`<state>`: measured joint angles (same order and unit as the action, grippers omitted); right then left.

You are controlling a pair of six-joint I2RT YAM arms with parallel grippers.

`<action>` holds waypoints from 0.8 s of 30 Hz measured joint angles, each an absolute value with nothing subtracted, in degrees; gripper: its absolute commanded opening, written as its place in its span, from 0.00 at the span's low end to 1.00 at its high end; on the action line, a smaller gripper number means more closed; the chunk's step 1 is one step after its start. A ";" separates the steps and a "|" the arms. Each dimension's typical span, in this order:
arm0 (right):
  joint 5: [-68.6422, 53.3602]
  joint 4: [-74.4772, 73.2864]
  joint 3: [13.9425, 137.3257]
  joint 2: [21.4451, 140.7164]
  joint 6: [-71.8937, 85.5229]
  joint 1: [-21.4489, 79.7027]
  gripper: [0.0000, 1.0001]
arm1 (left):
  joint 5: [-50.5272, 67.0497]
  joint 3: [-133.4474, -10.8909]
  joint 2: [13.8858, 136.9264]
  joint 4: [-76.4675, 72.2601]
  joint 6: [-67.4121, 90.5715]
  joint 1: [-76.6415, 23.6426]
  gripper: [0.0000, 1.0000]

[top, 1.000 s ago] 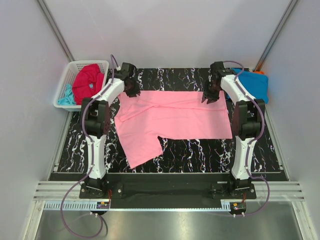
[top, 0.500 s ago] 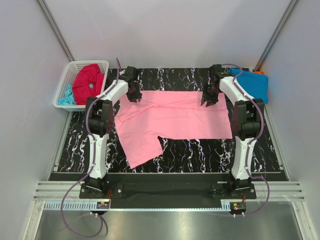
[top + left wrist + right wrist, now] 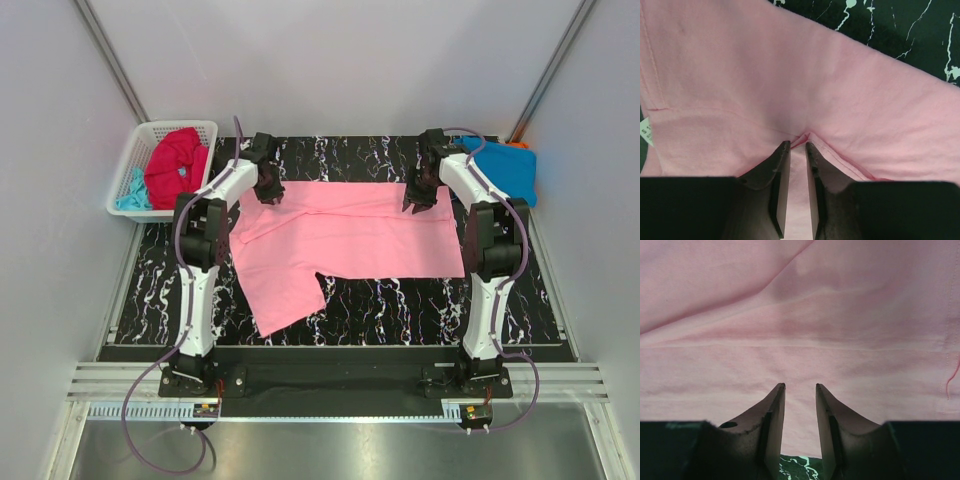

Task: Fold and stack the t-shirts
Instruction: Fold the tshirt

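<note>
- The left gripper point(image 3: 797, 145) has its jaws narrowed to a slit. A small ridge of hem is puckered up between the tips, which I read as the light pink t-shirt point(image 3: 790, 75) about to be pinched.
- The right gripper point(image 3: 800, 386) has its jaws partly spread. The tips rest over flat pink cloth just inside its edge, with nothing gathered between them.
- In the top view both grippers sit on the shirt's upper edge, one towards the upper left and one towards the upper right. The shirt lies spread across the middle of the black marbled table point(image 3: 380, 300), with one flap trailing to the lower left.
- Handling, as a judgement:
  - The cloth is light, limp and thin. It will sag and crease, and a shallow pinch may slip.
  - Taking a hem or seam ridge, where the layers double up, should give the surest hold.
  - Lifting both edge points evenly should keep the fold straight.
- Further out, a bright blue t-shirt point(image 3: 510, 172) lies at the upper right.
- A crimson red t-shirt point(image 3: 175, 165) and a pale aqua t-shirt point(image 3: 130, 195) sit in the white basket point(image 3: 150, 130) at the upper left.
</note>
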<state>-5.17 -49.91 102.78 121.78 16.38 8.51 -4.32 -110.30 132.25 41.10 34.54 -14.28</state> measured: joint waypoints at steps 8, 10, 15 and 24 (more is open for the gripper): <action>-5.15 -49.60 102.54 121.47 16.36 8.51 0.38 | -4.03 -112.09 134.19 41.17 34.48 -14.31 0.22; -5.13 -49.56 102.54 121.45 16.38 8.51 0.38 | -3.81 -112.18 134.23 41.12 34.50 -14.28 0.13; -5.10 -49.54 102.50 121.45 16.40 8.51 0.37 | -3.64 -112.18 134.26 41.10 34.48 -14.44 0.01; -5.10 -49.32 101.67 121.43 16.93 8.51 0.35 | -3.75 -111.15 133.62 40.71 34.30 -14.83 0.00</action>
<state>-5.10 -49.32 101.67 121.43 16.93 8.51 -3.75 -111.15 133.62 40.71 34.30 -14.83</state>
